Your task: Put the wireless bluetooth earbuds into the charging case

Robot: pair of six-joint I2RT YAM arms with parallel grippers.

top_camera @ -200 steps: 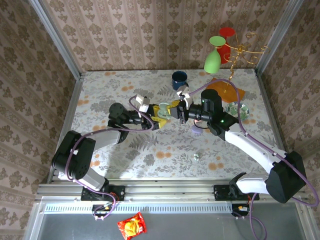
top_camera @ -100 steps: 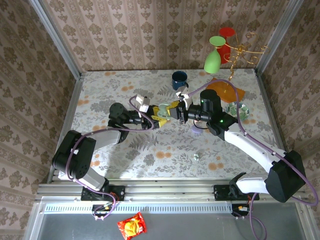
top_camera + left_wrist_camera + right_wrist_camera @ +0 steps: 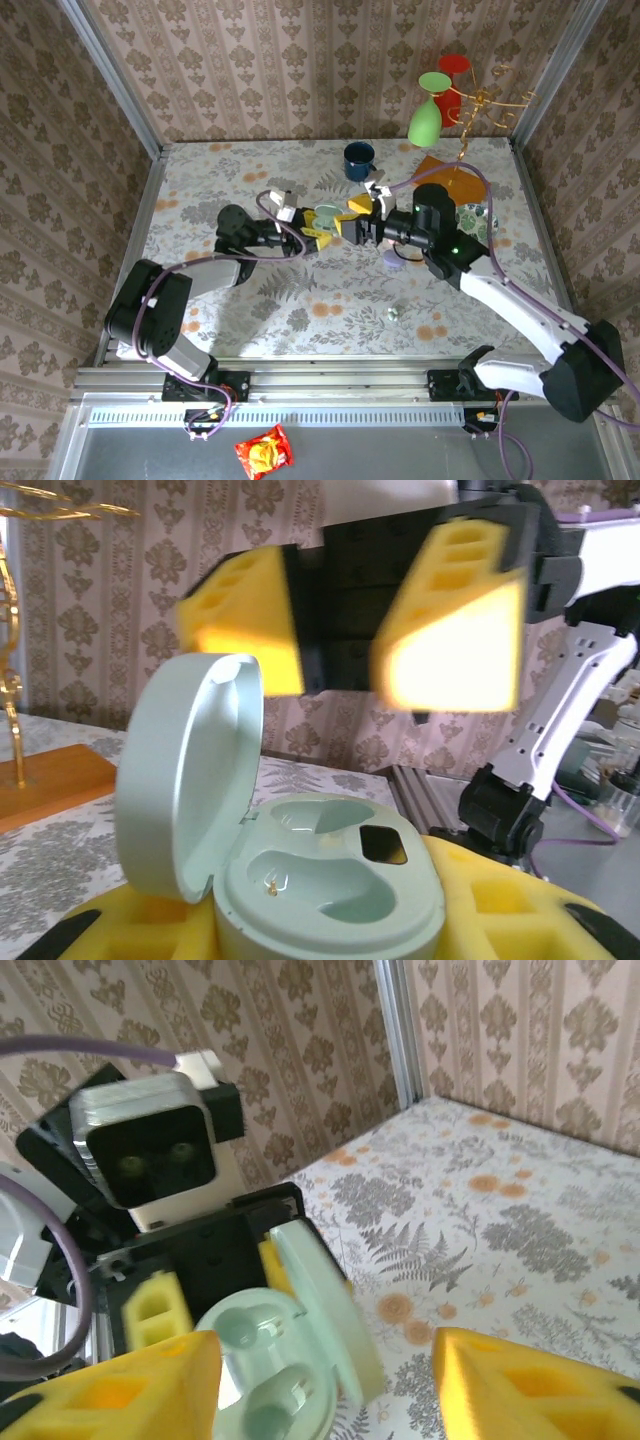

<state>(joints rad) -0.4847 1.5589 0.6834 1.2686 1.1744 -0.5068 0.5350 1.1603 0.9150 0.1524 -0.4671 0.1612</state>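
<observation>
Charging case (image 3: 330,890), pale green, sits clamped between the yellow pads of the left claw (image 3: 318,230), with its lid hinged open and its two sockets facing up. We note the right claw (image 3: 340,630) just above and beyond the case, pads spread apart. One small pale earbud (image 3: 394,313) lies on the table (image 3: 230,180), well apart from both claws.

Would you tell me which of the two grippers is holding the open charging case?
The left gripper: it clamps the mint charging case, while the right gripper hangs open and empty facing it.
</observation>
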